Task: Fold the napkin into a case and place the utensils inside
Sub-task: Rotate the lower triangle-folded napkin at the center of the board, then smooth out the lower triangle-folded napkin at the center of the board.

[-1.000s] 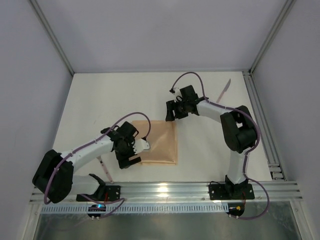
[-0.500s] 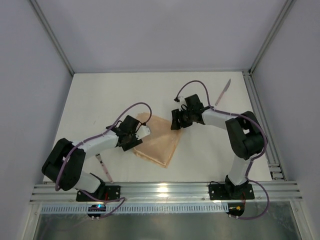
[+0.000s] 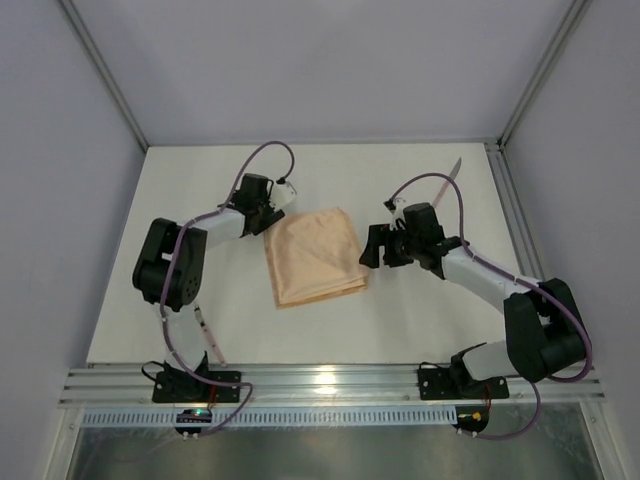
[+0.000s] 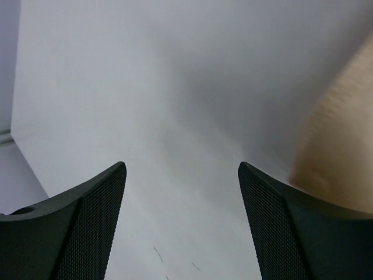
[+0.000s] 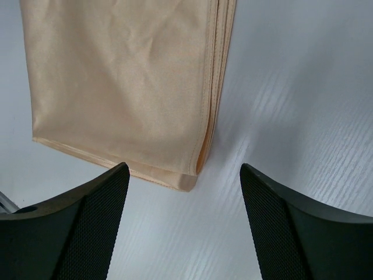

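The peach-orange napkin (image 3: pixel 313 257) lies folded in a flat, layered rectangle mid-table, slightly skewed. My left gripper (image 3: pixel 272 207) is open beside its far left corner. In the left wrist view the gripper (image 4: pixel 181 175) has bare table between its fingers and the napkin (image 4: pixel 341 140) blurred at the right edge. My right gripper (image 3: pixel 374 247) is open just right of the cloth. In its wrist view the gripper (image 5: pixel 183 175) faces the napkin (image 5: pixel 122 81), whose stacked corner lies just ahead of the fingers, untouched. The knife (image 3: pixel 449 180) lies at the far right. The fork (image 3: pixel 207 335) lies near the left arm's base.
A metal rail (image 3: pixel 330 385) runs along the near edge, carrying both arm bases. Grey walls and frame posts (image 3: pixel 525 100) enclose the white table (image 3: pixel 200 180) on three sides.
Both grippers stayed open. The cloth now lies flat, farther back. My left gripper swung to its far left corner and my right gripper drew off to the right.
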{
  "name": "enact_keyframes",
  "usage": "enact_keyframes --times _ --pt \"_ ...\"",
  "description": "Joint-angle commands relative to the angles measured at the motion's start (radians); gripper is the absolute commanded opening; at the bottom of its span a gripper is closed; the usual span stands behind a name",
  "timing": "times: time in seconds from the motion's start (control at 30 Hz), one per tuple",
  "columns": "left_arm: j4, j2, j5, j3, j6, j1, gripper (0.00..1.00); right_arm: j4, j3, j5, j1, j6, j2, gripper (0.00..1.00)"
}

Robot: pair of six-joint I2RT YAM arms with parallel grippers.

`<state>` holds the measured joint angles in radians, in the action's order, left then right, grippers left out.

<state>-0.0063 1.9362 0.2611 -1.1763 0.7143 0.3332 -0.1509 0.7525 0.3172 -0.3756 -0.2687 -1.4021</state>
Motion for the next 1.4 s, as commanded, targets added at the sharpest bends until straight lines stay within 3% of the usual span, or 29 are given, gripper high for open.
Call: enact_keyframes --times 0.0,0.07,0.1,0.17,0.27,0.37,0.47,0.6,0.83,0.97,1.37 --pt "-0.101 -0.200 -0.254 0.067 0.042 0.003 0.79 0.036 -0.005 0.000 0.000 -0.026 0.029 0.79" --pt "-0.180 -0.293 -0.359 0.145 0.039 0.003 0.75 0.037 -0.007 0.026 0.000 -0.036 0.014 0.69" --pt "-0.299 -0.381 -0.463 0.164 0.036 0.003 0.73 0.043 -0.007 0.037 0.001 -0.043 -0.012 0.66" --pt "-0.404 -0.462 -0.526 0.214 0.014 0.016 0.66 0.059 -0.013 0.057 0.001 -0.066 -0.041 0.58" --pt "-0.468 -0.589 -0.494 0.291 -0.050 0.082 0.65 0.105 -0.041 0.045 0.000 -0.087 -0.078 0.55" --pt "-0.451 -0.660 -0.389 0.397 -0.049 0.255 0.74 0.131 -0.041 0.080 0.000 -0.107 -0.107 0.53" --pt "-0.416 -0.640 -0.306 0.454 -0.041 0.397 0.77 0.142 -0.036 0.097 0.001 -0.116 -0.130 0.53" --pt "-0.364 -0.582 -0.278 0.471 -0.056 0.418 0.77 0.180 -0.070 0.094 0.000 -0.130 -0.143 0.53" --pt "-0.308 -0.533 -0.280 0.491 -0.065 0.421 0.77 0.197 -0.084 0.092 0.000 -0.127 -0.144 0.15" --pt "-0.294 -0.523 -0.275 0.510 -0.065 0.421 0.77 0.183 -0.079 0.094 0.000 -0.113 -0.107 0.04" --pt "-0.264 -0.490 -0.233 0.501 -0.090 0.421 0.77 0.080 -0.114 0.141 -0.034 -0.138 0.040 0.05"
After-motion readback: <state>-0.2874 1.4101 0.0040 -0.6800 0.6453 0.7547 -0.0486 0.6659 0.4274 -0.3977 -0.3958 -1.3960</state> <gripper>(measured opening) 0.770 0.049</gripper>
